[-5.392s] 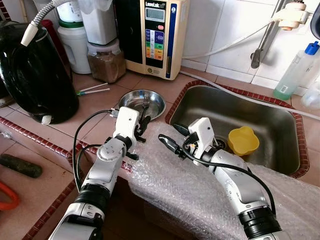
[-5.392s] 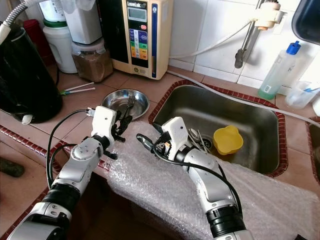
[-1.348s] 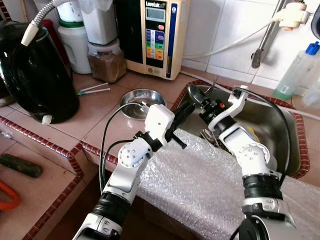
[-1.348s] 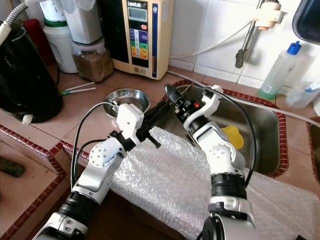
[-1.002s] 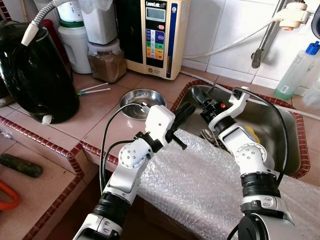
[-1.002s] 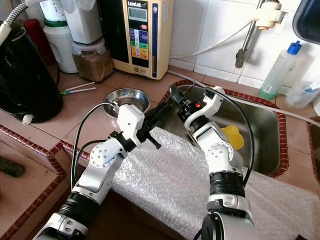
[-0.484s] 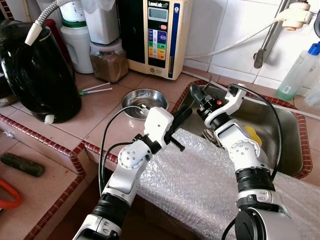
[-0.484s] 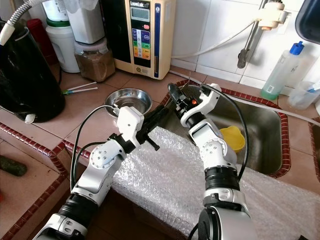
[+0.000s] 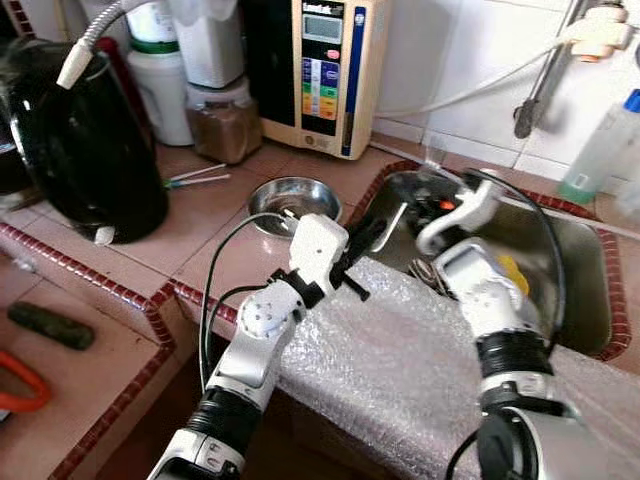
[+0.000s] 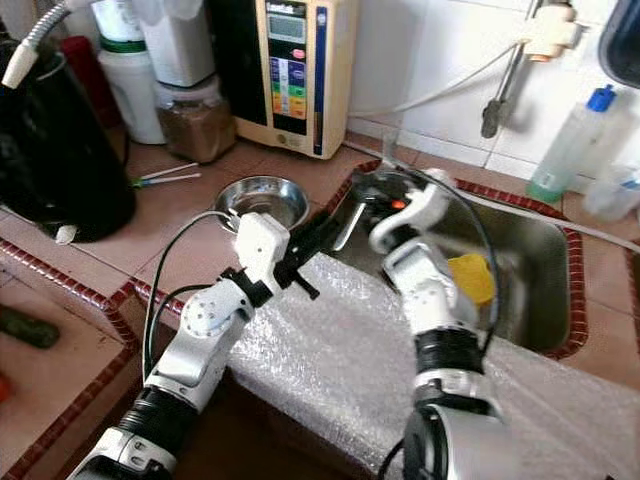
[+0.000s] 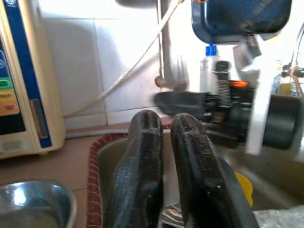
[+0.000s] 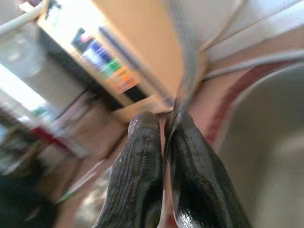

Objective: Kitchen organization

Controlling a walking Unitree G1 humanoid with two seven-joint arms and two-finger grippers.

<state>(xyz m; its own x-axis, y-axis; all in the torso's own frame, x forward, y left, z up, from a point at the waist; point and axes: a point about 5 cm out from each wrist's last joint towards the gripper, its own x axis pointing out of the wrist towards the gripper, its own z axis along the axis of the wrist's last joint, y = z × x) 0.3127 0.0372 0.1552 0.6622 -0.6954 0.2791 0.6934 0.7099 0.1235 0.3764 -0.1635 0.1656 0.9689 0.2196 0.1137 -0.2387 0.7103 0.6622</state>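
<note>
Over the sink's left rim, right gripper (image 12: 164, 118): fingers pinched tight on a thin metal utensil; I read it as a fork (image 12: 187, 61), though motion blur makes that uncertain.
Fork, look: slim, shiny steel, held roughly upright, faint tines above the fingers; slippery, could pivot in the pinch.
Left gripper (image 9: 365, 238): fingers nearly together, nothing between them, hovering at the front edge, just beside the right one.
Step in hand: my read is mid-carry, fork lifted out of the steel bowl.
Next move: lower into the sink, then release.
Around: yellow cup (image 9: 510, 272) in the basin at 4 o'clock; bubble wrap (image 9: 400, 350) at 6.
</note>
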